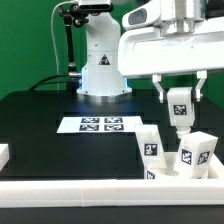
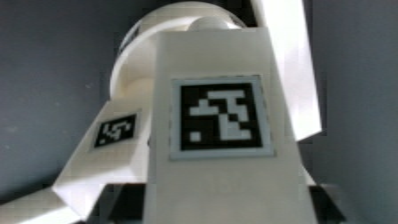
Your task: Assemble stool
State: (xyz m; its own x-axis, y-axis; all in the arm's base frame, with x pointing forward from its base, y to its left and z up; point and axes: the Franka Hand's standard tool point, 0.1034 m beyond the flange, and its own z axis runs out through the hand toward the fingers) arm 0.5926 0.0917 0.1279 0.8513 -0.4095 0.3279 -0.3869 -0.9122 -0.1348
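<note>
Green backdrop (image 1: 30, 40) across the whole rear of the scene, flat and evenly lit. In front of it the black tabletop (image 1: 40, 115) spreads wide and matte, picking up a soft sheen toward the back. A slim black stand (image 1: 68, 45) rises upright at the far edge, dark against the green. Flat on the table, near the middle, lies the marker board (image 1: 100, 124), white with dark square tags. Along the near edge runs a long white rail (image 1: 80, 192), bright under the light, and a short white piece (image 1: 3, 154) pokes in at the exterior view's left. Over on the wrist view, a white block with black-and-white marker tags close in front, a blurred dark grey surface (image 2: 45, 90) behind.
</note>
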